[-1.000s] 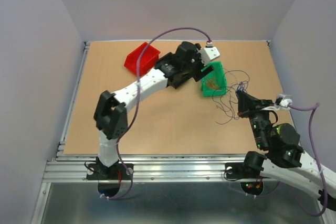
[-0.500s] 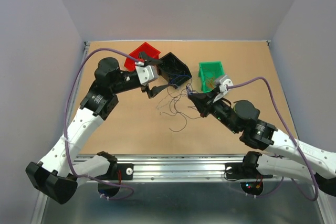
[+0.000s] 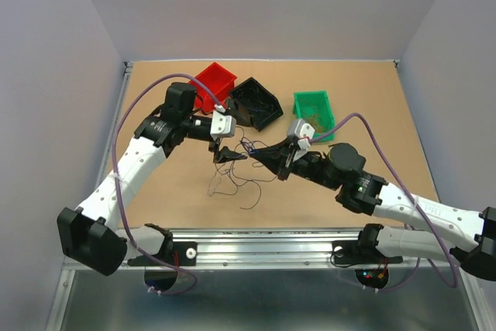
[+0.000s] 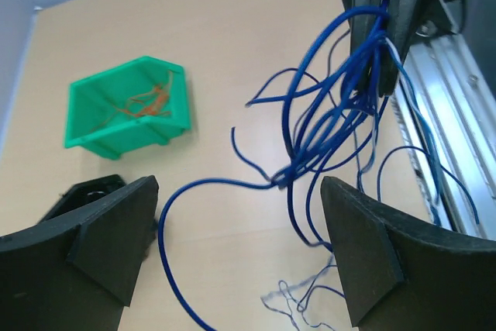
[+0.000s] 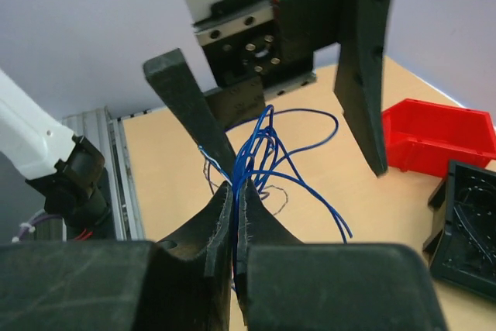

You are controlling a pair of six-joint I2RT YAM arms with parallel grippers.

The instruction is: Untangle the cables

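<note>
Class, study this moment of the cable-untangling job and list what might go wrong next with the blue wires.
1. The left gripper stands open just short of the clump of blue wires; closing around it would likely catch several strands at once and tighten the tangle.
2. The right gripper pinches the bundle only at its fingertips, so a hard pull may slip some wires free.

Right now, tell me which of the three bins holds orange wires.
The green bin, rightmost in the top view: orange strands lie inside it. No orange shows in the red bin or the black bin beside it.
</note>
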